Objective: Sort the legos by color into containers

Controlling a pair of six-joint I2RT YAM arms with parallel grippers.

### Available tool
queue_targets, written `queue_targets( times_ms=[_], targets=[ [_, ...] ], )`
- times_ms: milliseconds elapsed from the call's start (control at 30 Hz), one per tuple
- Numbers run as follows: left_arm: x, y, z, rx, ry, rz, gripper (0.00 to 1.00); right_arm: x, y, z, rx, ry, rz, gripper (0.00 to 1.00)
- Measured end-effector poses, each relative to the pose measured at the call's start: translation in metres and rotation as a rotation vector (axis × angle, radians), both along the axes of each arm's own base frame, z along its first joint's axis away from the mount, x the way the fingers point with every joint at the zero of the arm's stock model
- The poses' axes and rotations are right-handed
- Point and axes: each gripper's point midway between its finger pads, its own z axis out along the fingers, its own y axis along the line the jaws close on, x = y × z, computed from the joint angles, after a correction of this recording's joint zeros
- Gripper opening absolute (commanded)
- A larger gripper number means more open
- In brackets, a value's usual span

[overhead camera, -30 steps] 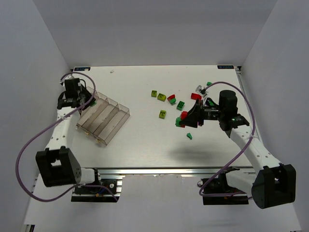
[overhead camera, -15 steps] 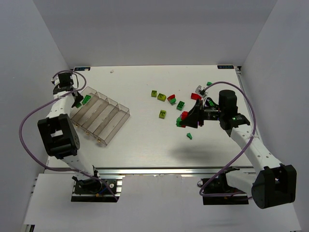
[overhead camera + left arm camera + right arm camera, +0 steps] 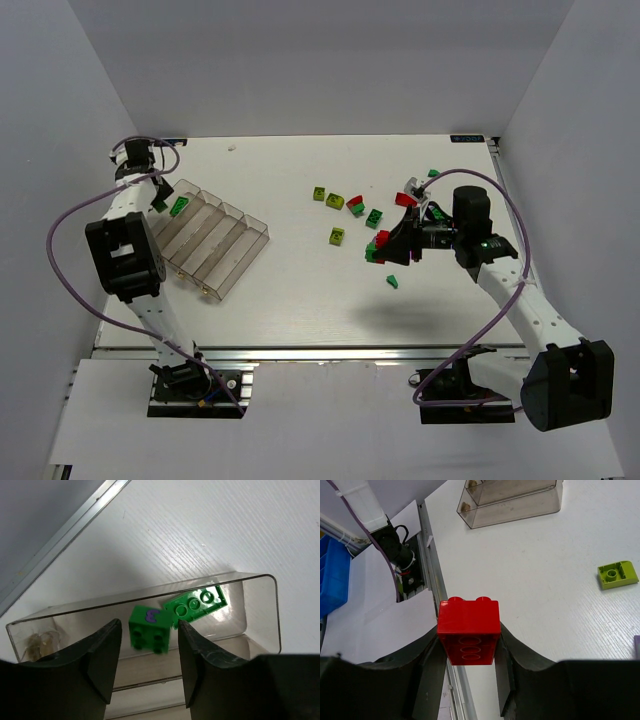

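The bench (image 3: pixel 300 300) is flat and white, with faint lines in it like wood. Plain pale walls (image 3: pixel 320 60) stand on its left, far and right sides. A metal rail (image 3: pixel 330 352) runs along its near edge. On the left part of the bench lies the clear tray (image 3: pixel 236 268). It sits at a slant, and thin walls split it into narrow rows. The left arm reaches to the far left corner. The left end effector (image 3: pixel 148 626) hangs over the row at the far left end of the tray, with its fingers a little way apart. A green brick (image 3: pixel 149 630) with a purple mark is between them. There is a small gap on each side, so neither finger touches it, and it looks blurry. Just beside it, a second green brick (image 3: pixel 197 602) lies flat in that same row. In the middle and to the right, loose bricks (image 3: pixel 338 236) in green, yellow-green and red are scattered on the bare bench, well apart from the tray. The right end effector (image 3: pixel 469 632) is up above them. It is closed on a red brick (image 3: pixel 469 622) and grips it by two sides. In the right wrist view, a blue box (image 3: pixel 332 580) sits off the bench, past the rail.
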Motion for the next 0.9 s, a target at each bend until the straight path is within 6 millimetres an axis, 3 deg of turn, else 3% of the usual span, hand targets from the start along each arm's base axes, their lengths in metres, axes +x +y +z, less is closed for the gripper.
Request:
queue_targets(
  times_ms=[100, 267, 300, 400, 467, 533, 600, 700, 767, 833, 900],
  targets=[
    [-0.003, -0.001, -0.008, -0.006, 0.028, -0.003, 0.72, 0.001, 0.0, -0.001, -0.003, -0.004, -0.001, 0.0],
    [-0.006, -0.003, -0.006, -0.013, 0.034, -0.006, 0.72, 0.003, 0.0, -0.005, -0.011, -0.001, -0.002, 0.0],
    [-0.006, -0.004, -0.004, -0.018, 0.03, -0.01, 0.69, 0.003, 0.0, -0.005, -0.014, -0.005, 0.001, 0.0],
    [-0.008, -0.02, 0.009, -0.075, -0.036, -0.051, 0.38, 0.003, -0.001, -0.004, -0.022, -0.039, 0.017, 0.0],
    [-0.02, -0.043, 0.022, -0.141, -0.095, -0.106, 0.35, 0.002, 0.0, -0.002, -0.022, -0.073, 0.034, 0.0],
    [-0.031, -0.081, 0.045, -0.222, -0.185, -0.195, 0.37, 0.0, 0.001, -0.001, -0.022, -0.109, 0.056, 0.0],
    [-0.038, -0.136, 0.069, -0.31, -0.279, -0.325, 0.47, -0.002, 0.001, 0.002, -0.022, -0.162, 0.074, 0.0],
    [-0.061, -0.252, 0.093, -0.496, -0.383, -0.591, 0.59, -0.01, 0.003, 0.009, -0.013, -0.247, 0.109, 0.0],
    [-0.097, -0.327, 0.095, -0.663, -0.389, -0.757, 0.64, -0.017, 0.004, 0.014, 0.002, -0.306, 0.133, 0.0],
    [-0.133, -0.373, 0.089, -0.811, -0.364, -0.837, 0.69, -0.025, 0.005, 0.018, 0.021, -0.372, 0.154, 0.0],
    [-0.158, -0.397, 0.085, -0.923, -0.344, -0.859, 0.7, -0.034, 0.005, 0.019, 0.037, -0.429, 0.17, 0.0]
  ],
)
